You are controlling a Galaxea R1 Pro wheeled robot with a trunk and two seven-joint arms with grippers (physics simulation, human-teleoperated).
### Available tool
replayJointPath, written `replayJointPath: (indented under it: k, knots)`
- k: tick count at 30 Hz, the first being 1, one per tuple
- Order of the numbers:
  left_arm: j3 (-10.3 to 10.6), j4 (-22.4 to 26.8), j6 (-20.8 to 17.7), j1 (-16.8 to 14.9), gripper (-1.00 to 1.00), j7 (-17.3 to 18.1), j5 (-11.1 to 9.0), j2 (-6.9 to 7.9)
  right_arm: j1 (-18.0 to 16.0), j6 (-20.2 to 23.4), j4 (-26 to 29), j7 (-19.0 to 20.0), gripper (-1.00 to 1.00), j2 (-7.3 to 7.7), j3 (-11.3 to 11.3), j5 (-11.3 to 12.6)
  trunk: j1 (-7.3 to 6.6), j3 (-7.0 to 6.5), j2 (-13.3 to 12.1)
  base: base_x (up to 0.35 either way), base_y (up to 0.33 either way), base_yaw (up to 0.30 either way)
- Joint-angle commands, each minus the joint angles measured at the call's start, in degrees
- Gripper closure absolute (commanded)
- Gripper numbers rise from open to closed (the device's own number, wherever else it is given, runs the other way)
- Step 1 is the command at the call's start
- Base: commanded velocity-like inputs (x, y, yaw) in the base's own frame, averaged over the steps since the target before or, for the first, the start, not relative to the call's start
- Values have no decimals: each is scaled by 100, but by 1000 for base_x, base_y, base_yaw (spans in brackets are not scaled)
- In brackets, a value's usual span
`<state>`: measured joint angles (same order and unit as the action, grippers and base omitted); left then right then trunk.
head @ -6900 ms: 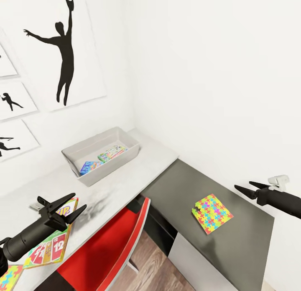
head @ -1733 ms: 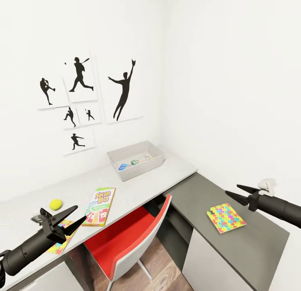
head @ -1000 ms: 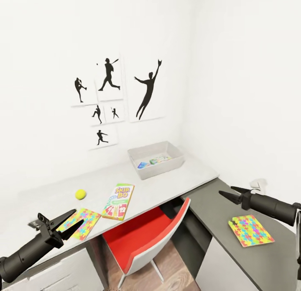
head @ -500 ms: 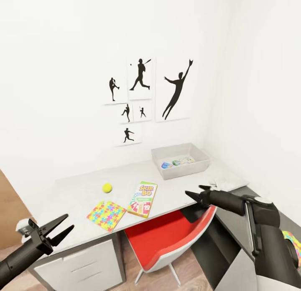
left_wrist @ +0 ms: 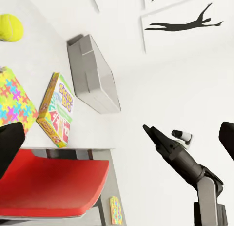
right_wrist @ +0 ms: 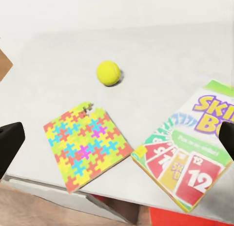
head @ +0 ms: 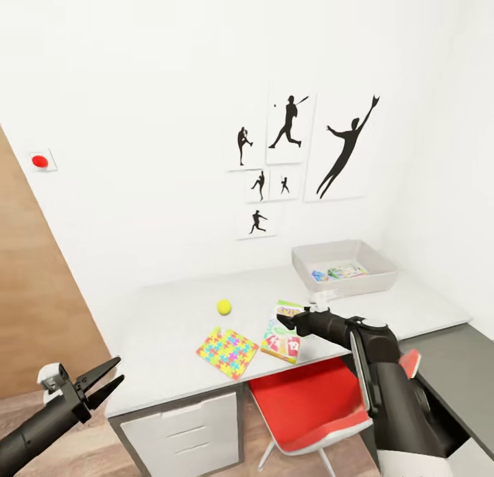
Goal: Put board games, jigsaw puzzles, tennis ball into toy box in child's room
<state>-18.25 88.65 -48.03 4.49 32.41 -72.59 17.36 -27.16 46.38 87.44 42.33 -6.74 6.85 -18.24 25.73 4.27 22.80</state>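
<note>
Our right gripper (head: pixel 283 317) hangs with its jaws apart and empty just above the flat printed "SKIP BO" card-game box (head: pixel 282 331) on the long white desk (head: pixel 165 326). The left gripper (head: pixel 104 381), also spread, hangs off the desk's end. We judge the box stiff and light, best pinched across an overhanging edge. Beside it lie the multicoloured jigsaw sheet (right_wrist: pixel 86 143) and the yellow-green ball (right_wrist: pixel 108 72); the grey bin (head: pixel 343 286) sits farther along.
</note>
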Motion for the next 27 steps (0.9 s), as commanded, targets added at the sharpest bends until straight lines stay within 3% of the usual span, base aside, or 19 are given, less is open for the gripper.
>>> replayJointPath:
  k: [1,10,11,12,13,15,16,18,20,23,27]
  knots:
    - [-4,-11,-25,-1,-100,3,-4,-1,-11,-2,-23,13,-100,-9,7,-50,6,12,12,209,317,11]
    - [-10,-318,-5,-1,-100,25,25,-4,-6,-34,-41,-182,-100,-22,-27,-56,6,12,12,220,315,3]
    - [-12,-342,-4,-1,-100,35,25,-4,-4,-33,-162,-822,-100,-45,-394,-18,6,12,12,206,314,0]
    - [-13,-343,-4,-1,-100,35,25,-4,-3,-33,-177,-910,-100,-47,-447,-13,6,12,12,204,314,6]
    - [-20,-348,-4,7,-100,17,18,2,-135,7,-560,-1254,-100,-54,-640,3,6,15,12,138,253,237]
    - [-20,-349,-4,7,-100,7,19,3,-236,15,-718,-1266,-100,-55,-644,3,6,23,12,99,182,238]
    - [-20,-356,-4,7,-100,-13,27,7,-530,24,-1247,-1281,-100,-55,-643,2,6,29,12,29,53,192]
    - [-21,-382,-4,7,-100,-23,31,14,-654,24,-1483,-1284,-100,-55,-640,5,6,41,12,21,38,184]
    - [-21,-698,-2,-22,-100,-165,30,36,-822,21,-1819,-1293,-100,-55,-627,10,6,55,12,10,18,182]
    - [-21,-941,4,-46,-100,-254,32,48,-884,21,-1958,-1335,-100,-55,-621,12,6,76,12,5,9,186]
    - [-21,-1133,10,-85,-100,-400,85,55,-973,20,-2098,-1767,-100,-59,-615,20,6,105,12,2,3,190]
